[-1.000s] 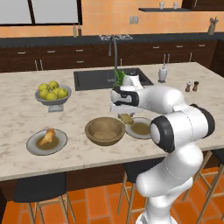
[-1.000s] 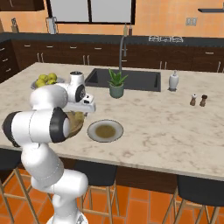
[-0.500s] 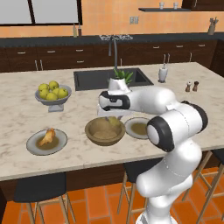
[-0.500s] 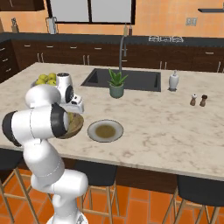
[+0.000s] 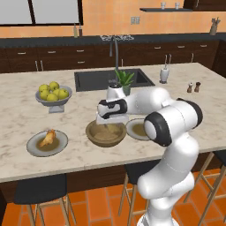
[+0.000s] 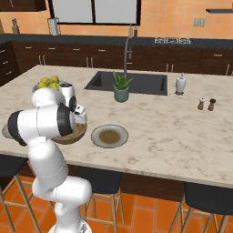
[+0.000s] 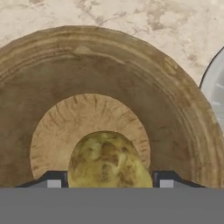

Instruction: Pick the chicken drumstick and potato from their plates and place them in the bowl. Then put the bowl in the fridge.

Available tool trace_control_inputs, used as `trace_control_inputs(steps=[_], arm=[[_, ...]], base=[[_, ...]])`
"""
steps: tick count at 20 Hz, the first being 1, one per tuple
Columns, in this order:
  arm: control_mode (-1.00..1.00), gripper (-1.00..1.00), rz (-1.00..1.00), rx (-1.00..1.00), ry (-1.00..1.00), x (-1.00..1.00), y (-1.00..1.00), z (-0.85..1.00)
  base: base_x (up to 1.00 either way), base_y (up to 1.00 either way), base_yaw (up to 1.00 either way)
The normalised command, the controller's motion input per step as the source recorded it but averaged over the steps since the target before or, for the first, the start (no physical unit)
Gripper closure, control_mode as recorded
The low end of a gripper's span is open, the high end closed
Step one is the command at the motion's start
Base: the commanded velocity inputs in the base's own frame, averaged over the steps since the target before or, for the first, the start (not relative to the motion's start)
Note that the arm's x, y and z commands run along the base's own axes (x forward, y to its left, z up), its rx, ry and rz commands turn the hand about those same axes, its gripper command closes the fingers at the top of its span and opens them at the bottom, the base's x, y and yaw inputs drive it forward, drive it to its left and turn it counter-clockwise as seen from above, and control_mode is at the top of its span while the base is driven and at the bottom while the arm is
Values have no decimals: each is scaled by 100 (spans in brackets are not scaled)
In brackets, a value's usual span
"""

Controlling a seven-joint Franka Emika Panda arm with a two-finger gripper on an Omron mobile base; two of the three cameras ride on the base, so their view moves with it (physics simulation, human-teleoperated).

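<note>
Fingers (image 7: 53, 180) clamp the lumpy yellow-tan potato (image 7: 108, 161), hanging over the ridged pale centre of the thick-rimmed wooden bowl (image 7: 175, 113). Bowl (image 5: 106, 134) sits on the marbled worktop (image 5: 22, 119) between two flat grey plates; the left plate (image 5: 31, 145) carries the orange drumstick (image 5: 47, 138), the right plate (image 6: 109, 136) only its brownish centre. Footed fruit bowl (image 5: 52, 98) behind left.
</note>
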Motion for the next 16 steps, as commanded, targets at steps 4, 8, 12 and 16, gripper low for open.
trace_control_inputs(steps=[4, 8, 12, 16], arm=[[-100, 100, 0, 0, 0, 6, 0, -31], [-100, 100, 0, 0, 0, 3, 0, -31], [-100, -100, 0, 0, 0, 5, 0, -5], [-100, -100, 0, 0, 0, 0, 0, 0]], base=[[0, 0, 0], [0, 0, 0], [0, 0, 0], [0, 0, 0]])
